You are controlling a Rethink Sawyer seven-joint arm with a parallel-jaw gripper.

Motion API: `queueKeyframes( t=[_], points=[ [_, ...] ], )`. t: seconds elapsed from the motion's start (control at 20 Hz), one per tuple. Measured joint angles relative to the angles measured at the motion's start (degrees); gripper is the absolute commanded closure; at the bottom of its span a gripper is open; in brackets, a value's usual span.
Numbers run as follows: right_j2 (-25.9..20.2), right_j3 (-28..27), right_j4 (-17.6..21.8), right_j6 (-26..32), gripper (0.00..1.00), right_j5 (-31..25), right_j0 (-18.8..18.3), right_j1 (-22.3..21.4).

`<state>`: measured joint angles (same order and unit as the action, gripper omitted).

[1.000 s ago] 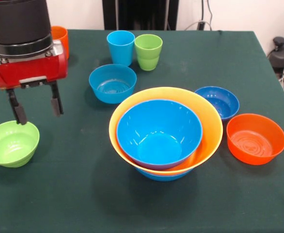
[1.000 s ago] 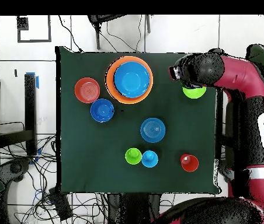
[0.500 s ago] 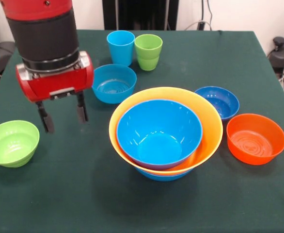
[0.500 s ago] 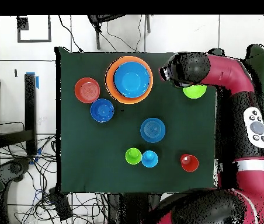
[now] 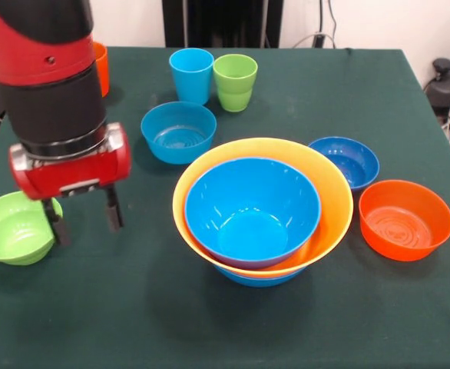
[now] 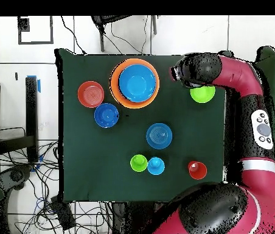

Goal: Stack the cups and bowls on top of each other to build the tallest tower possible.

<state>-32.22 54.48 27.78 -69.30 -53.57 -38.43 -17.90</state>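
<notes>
Front view shows the gripper [image 5: 82, 221] empty, its two dark fingers spread apart and pointing down, hanging just beside the lime green bowl [image 5: 14, 227] on the side toward the tower [image 5: 262, 209], with one finger close to that bowl's rim. The tower stands near the table's middle: a bright blue bowl nested in the wide yellow-orange bowl, another blue bowl just visible beneath. Judged step: pick up the lime green bowl for stacking. To do this well, the fingers should straddle the rim wall, one inside and one outside, and close squarely before lifting; a skewed grasp on thin plastic is likely to tip or slide the bowl. The medium light blue bowl [image 5: 178, 131], dark blue bowl [image 5: 345, 161] and orange bowl [image 5: 405, 219] stand apart and single; the light blue cup [image 5: 190, 74] and lime green cup [image 5: 235, 81] stand upright side by side at the far edge, the orange cup [image 5: 97, 65] partly hidden behind the arm. Surface is a dark green cloth-covered table [image 5: 210, 323], flat and uncluttered. Overhead view shows pale floor tiles and loose cables [image 6: 30, 183] beside the table.
</notes>
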Motion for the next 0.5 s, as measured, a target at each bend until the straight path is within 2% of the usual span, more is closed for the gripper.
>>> queueKeyframes(
  t=[0.3,0.5],
  points=[
    [-0.1,-4.6,0.1,0.8,0.0,-2.5,0.0,2.3],
    [-0.1,-5.2,0.3,1.2,0.0,-3.5,-0.2,2.0]
  ],
)
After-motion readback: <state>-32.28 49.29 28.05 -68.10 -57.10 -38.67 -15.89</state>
